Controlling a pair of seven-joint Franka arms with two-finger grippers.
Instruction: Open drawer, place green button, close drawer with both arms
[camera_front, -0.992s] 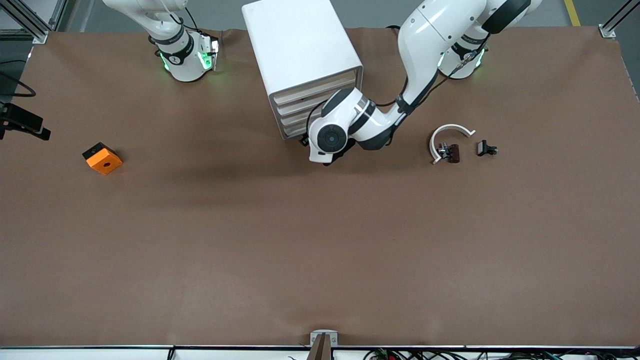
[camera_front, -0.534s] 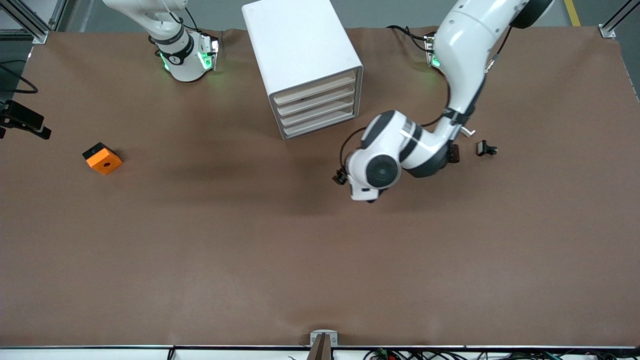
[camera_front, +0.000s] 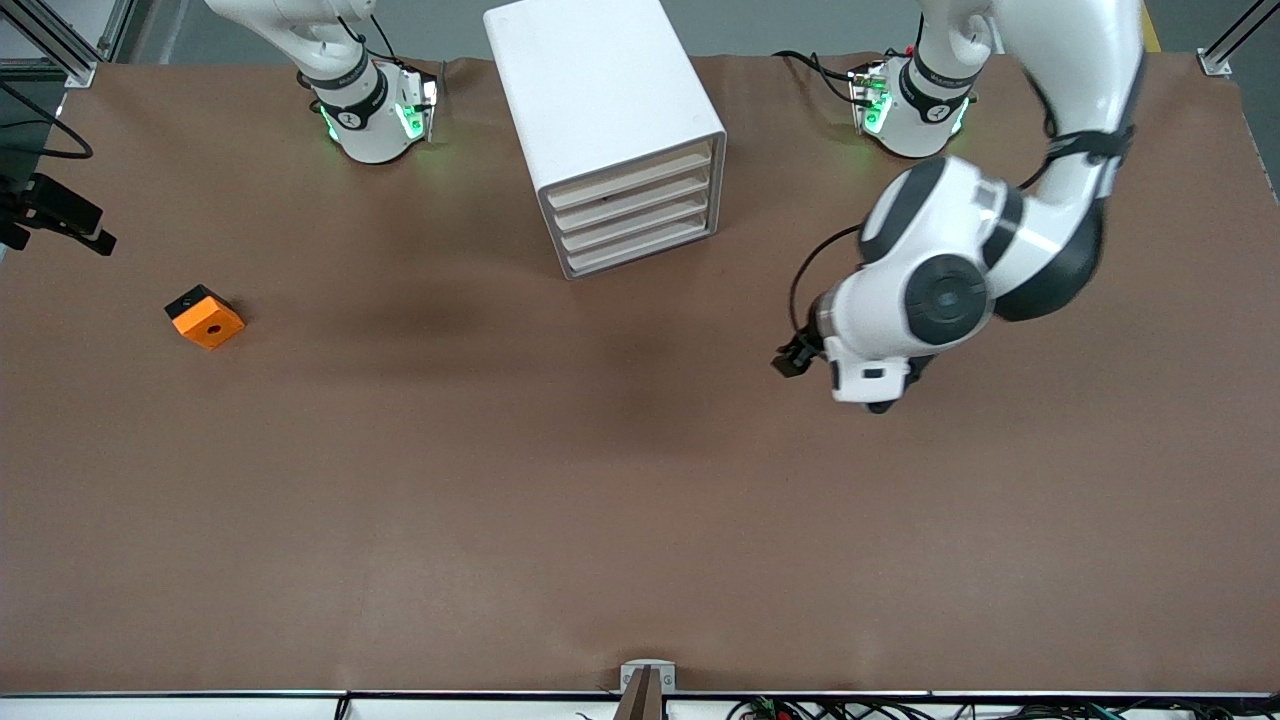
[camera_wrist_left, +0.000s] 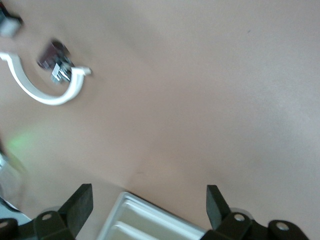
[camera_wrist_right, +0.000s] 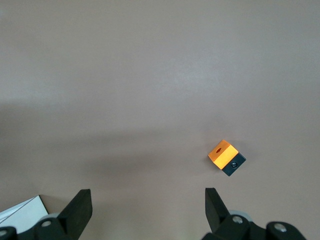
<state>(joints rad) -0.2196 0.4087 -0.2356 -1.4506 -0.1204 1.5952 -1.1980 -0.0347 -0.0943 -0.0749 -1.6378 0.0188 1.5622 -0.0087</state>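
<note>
The left arm's black two-finger hand (camera_wrist_left: 149, 200) hung open over bare brown surface (camera_front: 600, 480); the right hand (camera_wrist_right: 148, 202), also open, waited over it, near the small orange cube (camera_wrist_right: 226, 157).

A: How do the arms look?

B: The left arm (camera_front: 1000, 240) is white, with rounded joints, black bands and a round black cap. A thin black cable runs along it. The bases glow green.

A: And the grippers?

B: The left gripper (camera_wrist_left: 150, 207) and right gripper (camera_wrist_right: 148, 210) have black fingers with small screws.
</note>
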